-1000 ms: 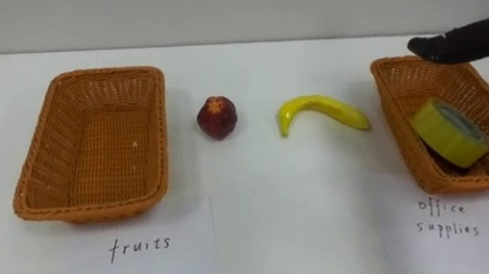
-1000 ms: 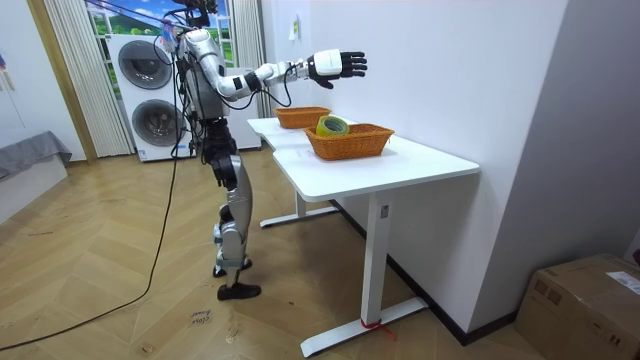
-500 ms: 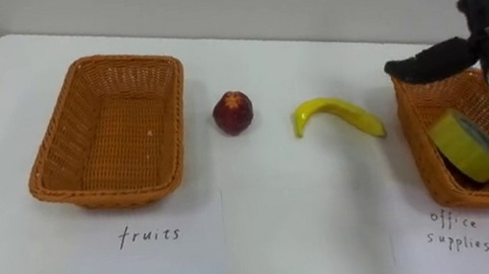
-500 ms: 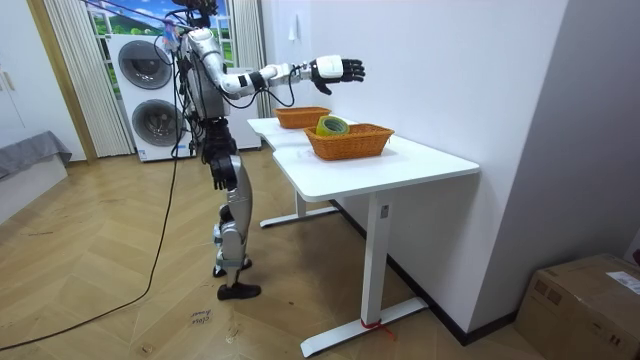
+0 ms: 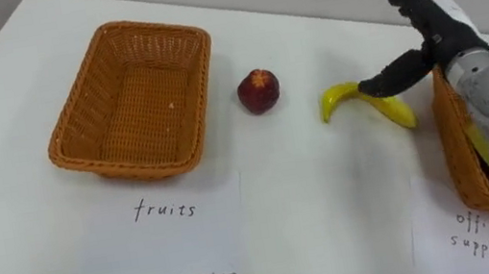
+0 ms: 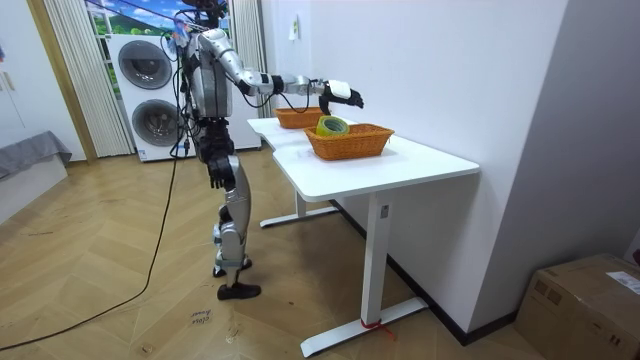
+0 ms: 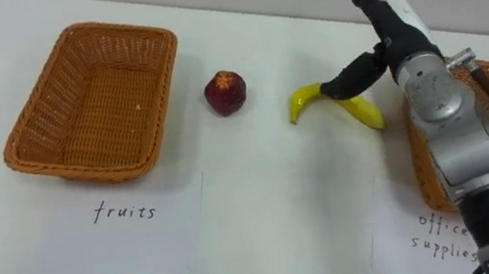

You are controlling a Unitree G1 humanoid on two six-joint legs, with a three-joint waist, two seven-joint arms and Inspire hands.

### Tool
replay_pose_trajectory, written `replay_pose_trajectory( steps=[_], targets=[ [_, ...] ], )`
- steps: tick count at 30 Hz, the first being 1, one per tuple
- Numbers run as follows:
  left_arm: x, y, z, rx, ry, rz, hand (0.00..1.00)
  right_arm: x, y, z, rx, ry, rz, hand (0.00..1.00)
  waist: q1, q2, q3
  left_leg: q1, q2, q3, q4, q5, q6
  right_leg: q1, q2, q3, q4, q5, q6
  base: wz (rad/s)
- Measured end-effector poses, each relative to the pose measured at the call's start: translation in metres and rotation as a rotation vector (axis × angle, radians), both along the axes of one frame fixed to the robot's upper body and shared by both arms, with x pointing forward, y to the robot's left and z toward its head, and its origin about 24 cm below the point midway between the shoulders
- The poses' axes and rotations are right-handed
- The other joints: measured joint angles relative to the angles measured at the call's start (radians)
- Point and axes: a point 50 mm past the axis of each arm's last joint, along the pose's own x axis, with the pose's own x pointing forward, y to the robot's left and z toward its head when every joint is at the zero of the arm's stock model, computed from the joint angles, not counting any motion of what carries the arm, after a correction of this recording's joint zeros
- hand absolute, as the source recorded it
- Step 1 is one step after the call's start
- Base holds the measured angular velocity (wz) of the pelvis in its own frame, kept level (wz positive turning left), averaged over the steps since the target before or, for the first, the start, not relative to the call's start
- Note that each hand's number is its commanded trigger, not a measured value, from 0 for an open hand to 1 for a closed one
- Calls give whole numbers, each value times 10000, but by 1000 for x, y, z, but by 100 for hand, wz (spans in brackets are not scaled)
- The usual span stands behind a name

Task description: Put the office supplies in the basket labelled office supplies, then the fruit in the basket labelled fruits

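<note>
Right hand (image 5: 437, 30) has dropped from above the right basket (image 5: 458, 159) and swung left to the banana (image 5: 337, 96). The whole eye view also shifted, which is camera movement; fruit and baskets sit as before.

Banana lies on the white table (image 5: 309, 176), curved, directly below the thumb. The thumb crosses the banana's middle, so its stem end pokes out left of the thumb and the other end right of it. Cannot tell if the thumb touches the fruit.

The fingers are straight and spread, pointing away from the robot past the banana. Nothing is held.

Red round fruit (image 5: 259, 90) sits well left of the fingers, apart from the banana and untouched. Further left of the fingers is the left basket (image 5: 132, 100), wicker, with nothing in it. A paper sheet with handwriting (image 5: 176, 230) lies on its near side.

The right basket is behind the wrist, on the arm side of the fingers, mostly covered by the forearm. A second handwritten sheet (image 5: 477, 229) lies in front of it. Yellow tape roll (image 6: 331, 125) stands in that basket, seen in the room view just below the hand.

In the room view the robot stands upright at the table's long edge with the right arm stretched out over the top.
</note>
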Motion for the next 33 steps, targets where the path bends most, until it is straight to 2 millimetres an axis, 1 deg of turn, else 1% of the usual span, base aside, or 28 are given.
replay_pose_trajectory(
  steps=[3, 5, 7, 12, 14, 17, 21, 25, 28, 33],
  targets=[
    [3, 0, 0, 12, -99, -17, 0, 0, -1, -2, -224, 119, 31, 0, 36, -2, 8, -175, 3, -3, 3, 0, 0, -183, 4, -29, -8, 3, -2, 0],
    [4, 0, 0, 8, -116, -4, 0, -1, -3, -8, -668, 450, 33, 0, 36, 3, 13, -227, 3, -33, 2, 0, 0, -211, -3, -101, -23, 4, -2, 4],
    [5, 0, 0, -10, -156, 39, 0, -1, -4, -11, -719, 568, -28, 0, 34, 10, 37, -263, 3, -43, -6, -1, 0, -239, -3, -133, -26, 4, -1, 2],
    [9, 0, 1, -6, -230, 40, 0, -1, -5, -10, -1147, 604, -13, 0, 43, 12, 50, -387, 5, -59, -2, 0, -2, -370, 4, -138, -19, 4, -1, 0],
    [10, 1, 1, -8, -311, 130, 0, -1, -6, -10, -1402, 686, 57, 0, 43, -55, 87, -416, 8, -65, -6, 0, -2, -398, 7, -145, -18, 4, -1, 0],
    [11, 2, 1, -51, -364, 233, 0, -1, -10, -12, -1508, 840, -1, 0, 53, -161, 104, -580, 8, -71, 72, 2, -5, -533, 7, -141, -6, 12, -14, 0],
    [16, 1, 1, -52, -476, 105, 0, 0, -15, -18, -1543, 1183, -236, 0, 134, -153, 110, -615, 5, -76, 139, 1, -3, -535, 2, -139, -5, 17, -9, 0],
    [18, 2, 2, 2, -632, 55, 0, 0, -16, -17, -1903, 1212, -167, 0, 162, -114, 136, -626, 16, -79, 158, 0, -5, -537, 9, -144, -3, 24, -21, 0],
    [18, 3, 2, -3, -654, 96, 0, 1, -14, -17, -2056, 1278, -16, 0, 166, -114, 136, -635, 18, -79, 167, 0, -6, -539, 7, -150, 5, 31, -32, 0],
    [17, 3, 2, 8, -617, 104, 0, 3, -8, -8, -2187, 935, 312, 0, 170, -130, 124, -657, 18, -95, 181, 0, -5, -547, 6, -167, 11, 37, -39, 0]
  ],
)
